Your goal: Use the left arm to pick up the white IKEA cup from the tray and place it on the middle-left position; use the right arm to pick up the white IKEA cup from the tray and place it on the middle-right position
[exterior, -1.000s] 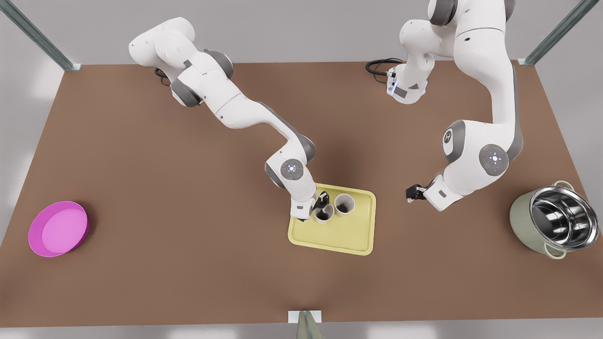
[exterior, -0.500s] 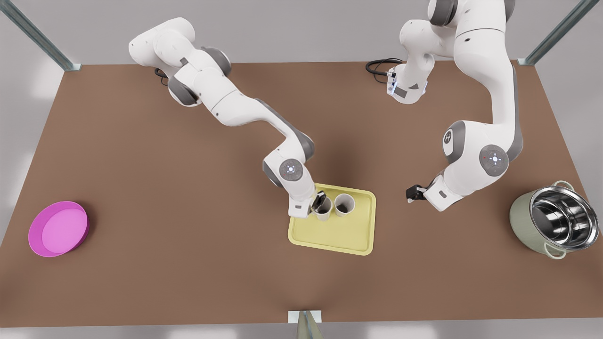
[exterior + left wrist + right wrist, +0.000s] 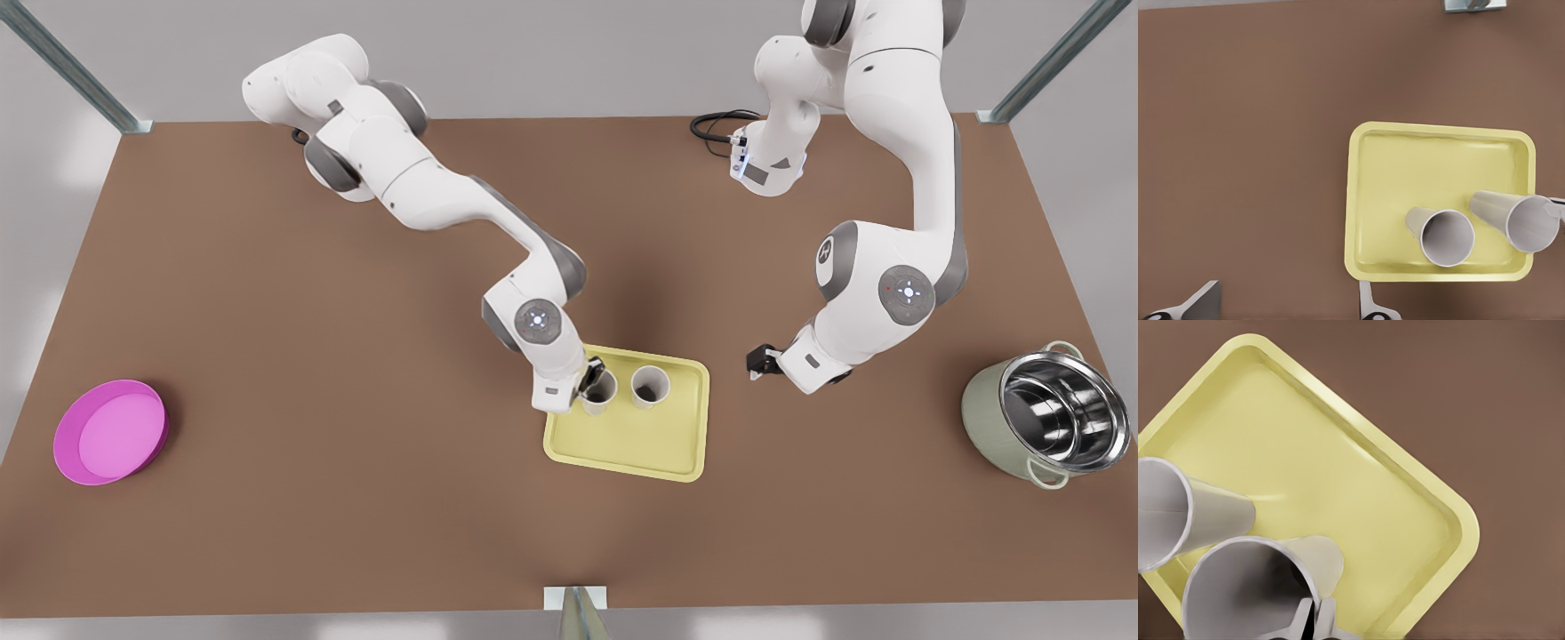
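Observation:
The pale yellow tray (image 3: 658, 444) (image 3: 1438, 167) (image 3: 1338, 467) lies mid-table. My right gripper (image 3: 591, 373) (image 3: 1315, 613), on the arm at the front view's left, is shut on the rim of one white cup (image 3: 599, 391) (image 3: 1518, 220) (image 3: 1238, 587), held slightly raised over the tray's left edge. The second white cup (image 3: 650, 386) (image 3: 1441, 233) (image 3: 1198, 510) stands on the tray beside it. Off the tray, toward the front view's right, my left gripper (image 3: 754, 361) (image 3: 1287, 288) hangs open over bare table.
A magenta plate (image 3: 111, 431) sits at the front view's far left. A steel bowl inside a green pot (image 3: 1049, 418) stands at the far right. Black cable (image 3: 716, 124) lies near the back edge. A metal post (image 3: 576, 609) marks the front edge.
The right gripper has lifted its cup and carried it toward the tray's left edge. The left gripper has shifted slightly closer to the tray.

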You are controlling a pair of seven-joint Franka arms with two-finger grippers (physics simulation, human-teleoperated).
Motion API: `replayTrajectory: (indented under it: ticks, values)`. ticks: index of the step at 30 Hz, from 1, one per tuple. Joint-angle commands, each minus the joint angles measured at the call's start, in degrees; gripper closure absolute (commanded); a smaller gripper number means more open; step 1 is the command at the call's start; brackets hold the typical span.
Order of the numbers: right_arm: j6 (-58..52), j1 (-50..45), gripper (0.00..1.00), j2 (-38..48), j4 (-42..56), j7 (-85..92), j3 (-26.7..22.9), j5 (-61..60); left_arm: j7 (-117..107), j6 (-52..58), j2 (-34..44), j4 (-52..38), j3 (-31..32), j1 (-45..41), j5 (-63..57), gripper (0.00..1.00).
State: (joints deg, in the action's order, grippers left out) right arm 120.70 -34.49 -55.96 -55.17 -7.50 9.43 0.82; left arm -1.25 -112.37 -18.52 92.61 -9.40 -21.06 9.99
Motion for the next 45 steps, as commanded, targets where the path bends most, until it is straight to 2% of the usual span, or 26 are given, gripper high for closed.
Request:
replayTrajectory:
  ticks: [1, 7, 10, 12, 15, 19, 24, 28, 34, 45]
  values:
    - [-3.9, 1.0, 0.86, 1.0, 0.0, 0.6, 0.6, 0.6, -2.6, 0.0, 0.1, -0.1, 0.0, 0.0, -0.1, 0.0]
    - [-6.7, 3.5, 0.86, 3.0, 0.1, 1.7, 1.1, 0.6, -5.4, 0.0, 0.0, -0.1, 0.0, -1.8, -0.1, 0.0]
    - [-8.1, 5.1, 0.86, 4.3, 0.1, 2.6, 1.6, 0.5, -15.5, -0.1, -0.5, -0.4, 0.0, -8.5, -1.1, 0.0]
    - [-9.0, 6.0, 0.86, 4.9, 0.1, 2.7, 1.7, 0.5, -23.6, -3.1, -4.2, -0.4, 0.0, -14.4, -6.1, 0.0]
    - [-11.3, 7.9, 0.87, 5.9, 0.1, 2.7, 1.8, 0.5, -25.1, -6.7, -8.3, 0.0, 0.1, -17.9, -5.8, 0.0]
    - [-13.5, 11.8, 0.87, 7.0, 0.1, 4.3, 3.3, 0.4, -24.6, -13.3, -11.7, 1.0, 0.1, -18.0, -5.9, 0.01]
    - [-17.6, 15.5, 0.87, 7.6, 0.3, 11.1, 2.4, 0.7, -18.5, -17.5, -14.4, 0.6, 0.0, -15.9, -5.5, 0.02]
    - [-19.3, 18.8, 0.87, 7.8, 0.4, 15.7, 2.4, 0.9, -18.4, -17.5, -14.4, 0.7, 0.0, -15.4, -5.7, 0.02]
    - [-19.0, 21.2, 0.87, 7.7, 0.4, 25.4, -2.0, 0.8, -16.5, -20.1, -16.5, 1.2, -0.1, -14.7, -5.6, 0.02]
    - [-16.4, 25.3, 0.86, 3.9, 0.3, 29.2, -1.4, 0.9, -16.4, -21.2, -16.3, 3.6, -0.2, -14.8, -6.0, 0.02]
